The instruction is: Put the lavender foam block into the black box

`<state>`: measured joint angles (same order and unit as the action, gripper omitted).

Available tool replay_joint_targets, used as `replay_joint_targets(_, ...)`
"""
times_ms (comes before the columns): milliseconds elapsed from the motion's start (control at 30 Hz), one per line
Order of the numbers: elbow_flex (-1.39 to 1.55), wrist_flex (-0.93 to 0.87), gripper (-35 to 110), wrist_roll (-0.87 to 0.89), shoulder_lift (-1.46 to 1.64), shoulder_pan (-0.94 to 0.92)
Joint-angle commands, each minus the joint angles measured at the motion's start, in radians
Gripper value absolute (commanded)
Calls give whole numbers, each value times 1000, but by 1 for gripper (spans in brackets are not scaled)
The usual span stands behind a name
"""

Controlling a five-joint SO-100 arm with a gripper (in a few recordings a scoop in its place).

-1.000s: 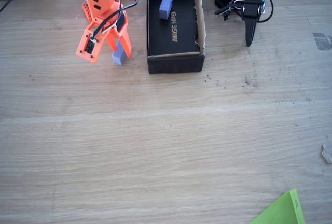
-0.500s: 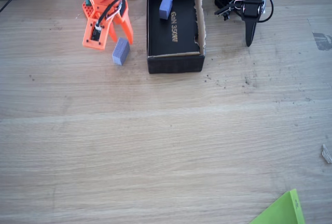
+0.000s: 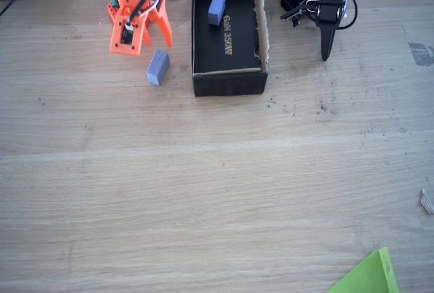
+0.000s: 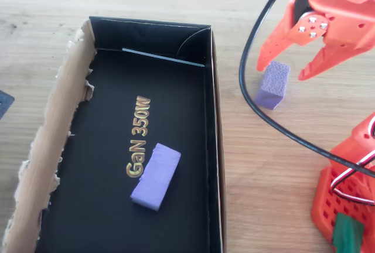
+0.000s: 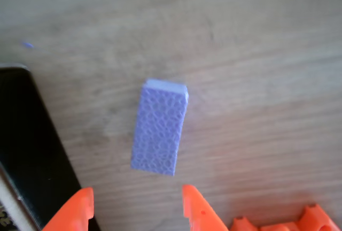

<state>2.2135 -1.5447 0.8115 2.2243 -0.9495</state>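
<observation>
Hovering wide open and empty, the orange two-finger gripper (image 4: 288,68) stopped just short of the small lavender foam cuboid (image 4: 273,84); the long black cardboard box (image 4: 210,118) lay beside it.

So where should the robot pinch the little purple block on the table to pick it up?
Probably across the two long flat sides of the lavender foam block, coming straight down from above. It stands alone on the table, beside the black box, with the open gripper just short of it.

Bright even daylight, soft short shadows under the block (image 5: 160,128), wrist view blurred, table (image 3: 217,184) washed pale, overhead view sharp
</observation>
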Motion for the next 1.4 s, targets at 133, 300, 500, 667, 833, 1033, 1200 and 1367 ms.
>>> replay_joint_targets(133, 40, 14, 21, 43, 84, 6)
replay_joint_targets(300, 54, 17, 21, 63, 112, 12)
replay_joint_targets(500, 60, 25, 22, 66, 100, 12)
replay_joint_targets(667, 57, 34, 20, 75, 54, 18)
replay_joint_targets(833, 52, 40, 19, 89, 6, 26)
replay_joint_targets(1033, 58, 49, 20, 81, 6, 23)
replay_joint_targets(1200, 60, 61, 20, 83, -9, 23)
replay_joint_targets(1367, 60, 75, 23, 84, -15, 18)
